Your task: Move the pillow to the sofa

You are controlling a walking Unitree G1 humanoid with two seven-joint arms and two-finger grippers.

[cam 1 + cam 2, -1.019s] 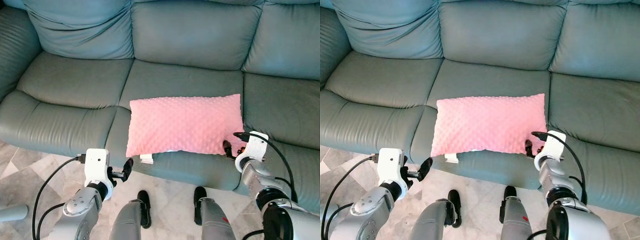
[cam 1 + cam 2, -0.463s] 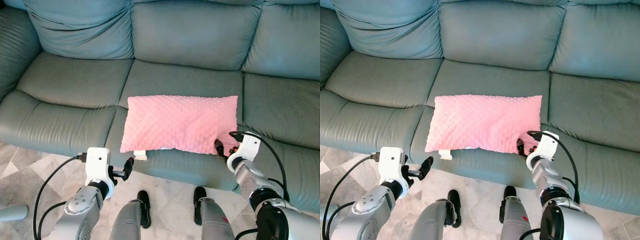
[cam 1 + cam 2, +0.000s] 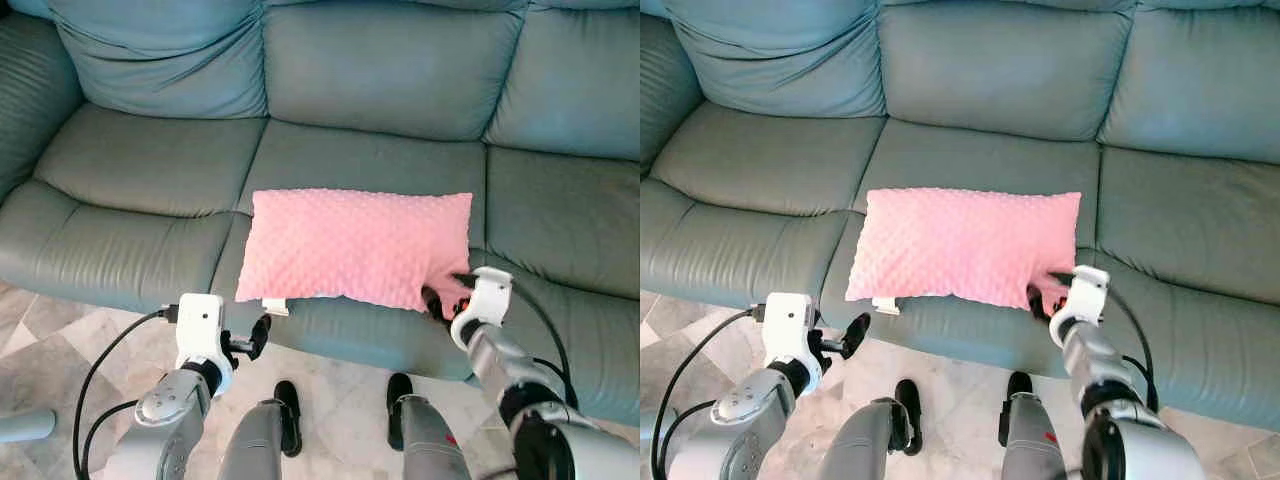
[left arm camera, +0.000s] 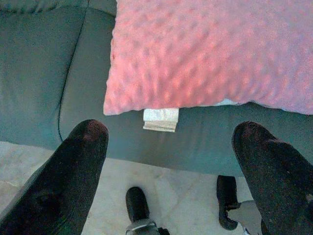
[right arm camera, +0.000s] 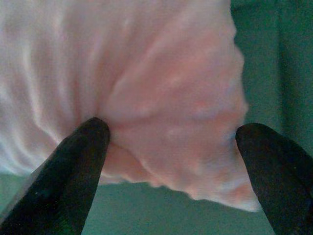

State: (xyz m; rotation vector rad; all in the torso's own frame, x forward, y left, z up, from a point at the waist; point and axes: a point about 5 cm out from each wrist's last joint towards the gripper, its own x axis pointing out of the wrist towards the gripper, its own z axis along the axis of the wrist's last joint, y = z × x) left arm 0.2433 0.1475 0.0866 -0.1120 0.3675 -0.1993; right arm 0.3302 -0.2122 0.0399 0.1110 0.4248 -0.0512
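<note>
One corner of the pillow (image 3: 355, 245), at five o'clock, is straddled by the right gripper (image 3: 444, 300), spread wide; the pillow is already laid on the sofa (image 3: 150, 170), so withdrawal is called for next, while the left gripper (image 3: 258, 336) is held wide apart, empty.

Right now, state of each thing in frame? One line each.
pink pillow: lying flat on the sofa's middle seat, white tag at its front edge.
sofa: bearing the pillow.
right gripper: open, fingers around the pillow's near right corner.
left gripper: open, off the pillow, in front of the seat front.
</note>
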